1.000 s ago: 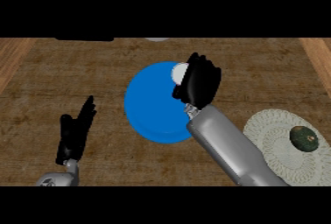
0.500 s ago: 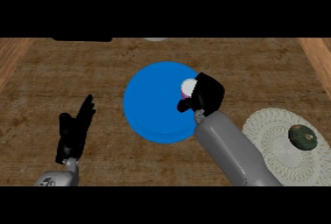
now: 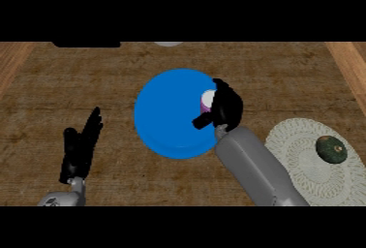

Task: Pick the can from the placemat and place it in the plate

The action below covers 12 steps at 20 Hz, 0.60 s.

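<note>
The can [image 3: 208,100], white on top and purple on its side, is held over the right part of the blue plate [image 3: 168,121]. My right hand [image 3: 227,107] is shut on it, fingers curled round it from the right and hiding most of it. I cannot tell whether the can touches the plate. The round whitish placemat [image 3: 300,160] lies at the right, beside my right forearm. At the lower left, my left hand [image 3: 80,147] rests open with its fingers up, apart from the plate.
A dark green round object [image 3: 331,148] sits on the placemat's right side. A black item [image 3: 85,44] and a grey one [image 3: 169,43] show at the counter's far edge. Lighter wood strips border the counter at both sides.
My right hand has come a little nearer and lower over the plate's right part, carrying the can with it. The left hand has stayed put.
</note>
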Tool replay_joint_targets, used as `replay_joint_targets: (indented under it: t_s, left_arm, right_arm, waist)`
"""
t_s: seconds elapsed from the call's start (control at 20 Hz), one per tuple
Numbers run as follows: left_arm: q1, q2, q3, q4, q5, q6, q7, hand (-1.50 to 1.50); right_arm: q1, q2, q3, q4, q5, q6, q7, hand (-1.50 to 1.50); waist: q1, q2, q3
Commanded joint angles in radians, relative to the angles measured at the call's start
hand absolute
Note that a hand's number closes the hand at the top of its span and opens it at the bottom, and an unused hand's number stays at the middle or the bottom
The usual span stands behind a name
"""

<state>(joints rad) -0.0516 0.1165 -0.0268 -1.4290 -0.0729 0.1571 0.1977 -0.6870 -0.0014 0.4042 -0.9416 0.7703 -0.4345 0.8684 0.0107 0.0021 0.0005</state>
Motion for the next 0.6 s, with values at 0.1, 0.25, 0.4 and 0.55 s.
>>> replay_joint_targets:
  t_s: [0.1,0.25,0.4,0.55]
  left_arm:
    - [-0.004,0.0,0.006,-0.024,0.015,-0.007,0.034,0.0]
    - [0.016,-0.011,-0.003,-0.025,-0.008,0.017,0.02,0.0]
    - [0.027,-0.017,-0.019,-0.051,-0.025,0.026,0.031,0.0]
    - [0.038,0.008,-0.001,-0.098,0.002,-0.009,0.061,0.0]
  right_arm:
    - [0.046,0.001,-0.066,-0.192,-0.079,-0.29,-0.185,-1.5]
    - [0.156,0.001,-0.043,-0.313,-0.141,-0.395,-0.229,-1.5]
    - [0.272,0.001,-0.063,-0.384,-0.26,-0.41,-0.39,-1.5]
    - [0.342,-0.029,-0.089,-0.447,-0.373,-0.342,-0.516,-1.5]
  waist:
    - [-0.008,-0.002,0.003]
    - [-0.014,-0.005,0.001]
    - [-0.013,-0.002,0.001]
    - [-0.01,-0.003,0.0]
